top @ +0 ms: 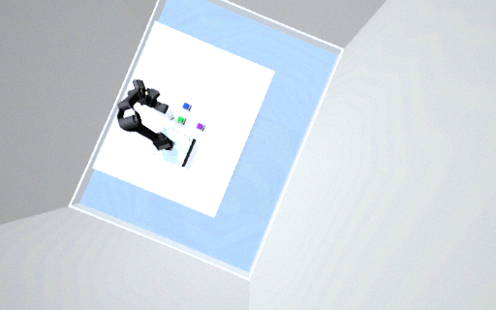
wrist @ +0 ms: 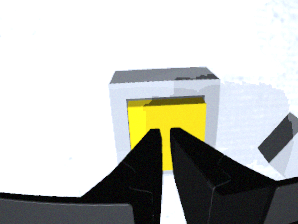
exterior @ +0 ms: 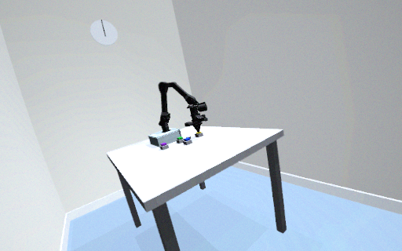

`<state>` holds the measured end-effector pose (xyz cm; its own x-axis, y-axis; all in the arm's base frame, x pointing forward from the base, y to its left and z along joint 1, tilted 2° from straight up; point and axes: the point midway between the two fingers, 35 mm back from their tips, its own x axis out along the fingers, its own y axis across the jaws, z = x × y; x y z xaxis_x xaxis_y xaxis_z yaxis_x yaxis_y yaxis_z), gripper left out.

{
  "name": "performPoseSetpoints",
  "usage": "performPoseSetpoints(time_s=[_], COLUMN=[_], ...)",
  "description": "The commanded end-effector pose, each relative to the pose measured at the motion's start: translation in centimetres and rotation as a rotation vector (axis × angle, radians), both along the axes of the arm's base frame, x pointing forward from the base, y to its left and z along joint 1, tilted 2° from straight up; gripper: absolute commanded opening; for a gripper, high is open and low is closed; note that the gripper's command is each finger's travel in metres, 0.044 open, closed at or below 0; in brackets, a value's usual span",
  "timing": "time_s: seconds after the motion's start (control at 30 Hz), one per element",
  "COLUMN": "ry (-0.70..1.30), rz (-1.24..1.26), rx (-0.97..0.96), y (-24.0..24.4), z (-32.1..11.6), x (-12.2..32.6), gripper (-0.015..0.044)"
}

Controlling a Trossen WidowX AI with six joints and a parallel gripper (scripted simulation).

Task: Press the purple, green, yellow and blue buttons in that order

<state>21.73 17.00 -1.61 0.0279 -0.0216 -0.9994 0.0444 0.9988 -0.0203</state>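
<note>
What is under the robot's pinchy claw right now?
The yellow button in its pale housing sits right below the shut gripper. The fingertips cover the button's near edge, so whether they touch it can't be seen. A small block lies off to the side.
</note>
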Motion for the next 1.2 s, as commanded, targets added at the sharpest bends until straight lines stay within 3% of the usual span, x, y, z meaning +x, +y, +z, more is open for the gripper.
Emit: performPoseSetpoints(time_s=[0.0,0.43,0.57,0.73,0.9,1.07,1.17], ry=[0.005,0.005,0.005,0.005,0.005,0.005,0.003], rz=[0.001,0.001,0.001,0.001,0.001,0.001,0.001], rx=[-0.005,-0.005,-0.004,-0.004,-0.004,-0.004,-0.005], y=[-0.1,-0.1,0.0,0.0,0.2,0.0,-2.4], z=[-0.2,-0.2,2.8,3.4,9.0,9.3,9.4], x=[-0.1,-0.1,-0.2,-0.2,-0.3,-0.1,1.9], gripper=[0.002,0.002,0.002,0.002,0.002,0.002,0.002])
